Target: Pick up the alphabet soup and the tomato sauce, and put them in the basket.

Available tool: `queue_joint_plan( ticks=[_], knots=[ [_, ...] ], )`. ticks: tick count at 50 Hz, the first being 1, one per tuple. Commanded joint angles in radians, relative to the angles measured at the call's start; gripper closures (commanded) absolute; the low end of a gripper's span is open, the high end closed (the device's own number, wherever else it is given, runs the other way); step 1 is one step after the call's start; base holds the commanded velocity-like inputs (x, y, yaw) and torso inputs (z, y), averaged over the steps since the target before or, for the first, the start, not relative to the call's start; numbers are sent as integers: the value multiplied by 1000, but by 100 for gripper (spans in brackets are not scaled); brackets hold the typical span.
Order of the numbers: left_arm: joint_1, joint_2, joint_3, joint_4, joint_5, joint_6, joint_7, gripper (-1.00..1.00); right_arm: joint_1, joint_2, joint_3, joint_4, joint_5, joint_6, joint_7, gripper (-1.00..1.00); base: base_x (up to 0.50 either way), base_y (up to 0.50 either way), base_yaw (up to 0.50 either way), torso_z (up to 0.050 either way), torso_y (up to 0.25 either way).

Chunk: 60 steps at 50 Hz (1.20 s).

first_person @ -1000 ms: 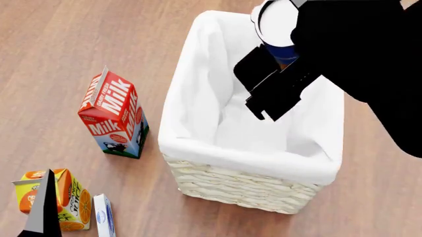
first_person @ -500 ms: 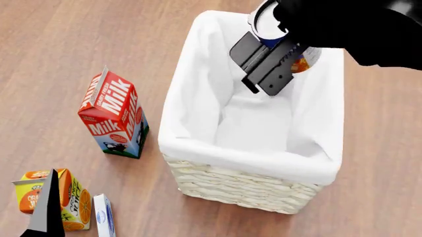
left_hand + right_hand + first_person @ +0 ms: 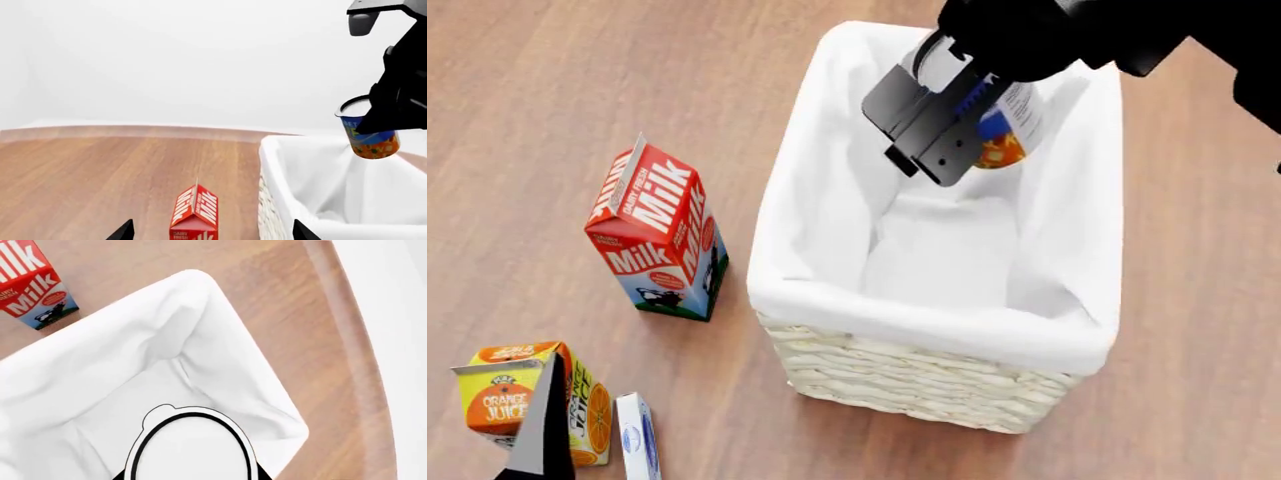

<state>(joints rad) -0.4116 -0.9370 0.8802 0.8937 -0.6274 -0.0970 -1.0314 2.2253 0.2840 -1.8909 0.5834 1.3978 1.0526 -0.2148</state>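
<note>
The right tool (image 3: 941,125) grips the alphabet soup (image 3: 1004,118) above the basket (image 3: 934,385), poised to drop it inside.

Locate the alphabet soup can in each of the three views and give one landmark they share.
Head view: the alphabet soup is at upper centre-right, tilted in the right gripper above the basket.
Left wrist view: at the right edge, blue and orange label showing, held over the basket's white liner.
Right wrist view: only its white lid shows, bottom centre.
Shared landmark: the red milk carton, beside the basket in all three.
</note>
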Motion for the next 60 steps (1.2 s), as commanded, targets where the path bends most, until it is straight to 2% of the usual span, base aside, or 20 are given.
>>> queue_joint_plan(
  ticks=[1,17,42,46,60],
  knots=[
    [4,12,7,-24,3,6,13,-100,-10,-86,-62,103,-107,0,-157,100,0,0,0,0,0],
    [10,10,4,-37,-1,16,17,-100,-92,-198,-141,254,-201,-23,-266,100,0,0,0,1,1],
    [17,30,17,-67,13,20,35,-100,-224,-281,-115,458,-267,-99,-297,100,0,0,0,0,1],
    [14,31,17,-64,11,14,35,-100,-257,-283,-66,475,-330,-89,-290,100,0,0,0,0,0],
    [22,33,17,-78,13,28,42,-100,-359,-284,236,486,-684,-10,-316,100,0,0,0,1,1]
  ],
)
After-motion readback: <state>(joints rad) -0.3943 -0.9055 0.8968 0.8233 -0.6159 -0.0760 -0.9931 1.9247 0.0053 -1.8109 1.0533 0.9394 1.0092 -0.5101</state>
